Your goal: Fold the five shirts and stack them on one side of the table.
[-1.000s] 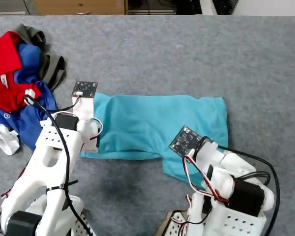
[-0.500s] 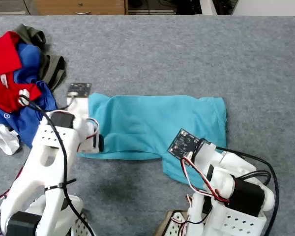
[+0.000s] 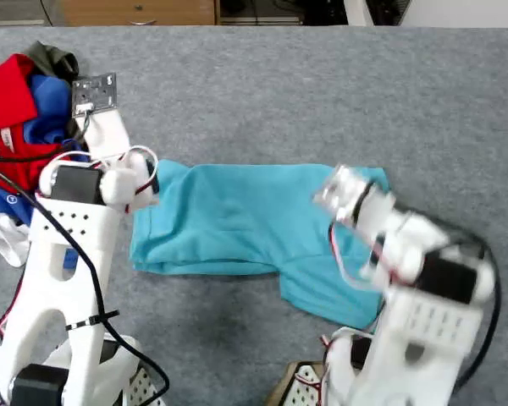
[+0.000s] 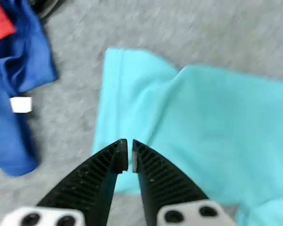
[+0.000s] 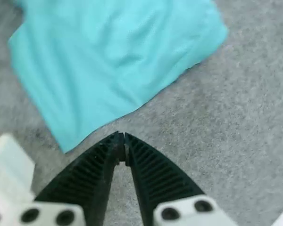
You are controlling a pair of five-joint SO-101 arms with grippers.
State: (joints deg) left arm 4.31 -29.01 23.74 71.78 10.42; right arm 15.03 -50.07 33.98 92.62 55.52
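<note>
A teal shirt lies flat and partly folded in the middle of the grey table, with a flap sticking out toward the front. My left gripper is shut and holds nothing; it hangs above the shirt's left edge. The left arm stands raised between the shirt and the pile. My right gripper is also shut on nothing, over bare table just off the shirt's edge. The right arm is lifted over the shirt's right end.
A heap of unfolded shirts sits at the table's far left: red, blue, dark olive and white. The blue one lies close beside the teal shirt. Bare grey table stretches behind and to the right.
Both arms have risen off the teal shirt. The left arm swung back toward the pile, and the right arm lifted over the shirt's right end. The shirt's left edge shifted slightly.
</note>
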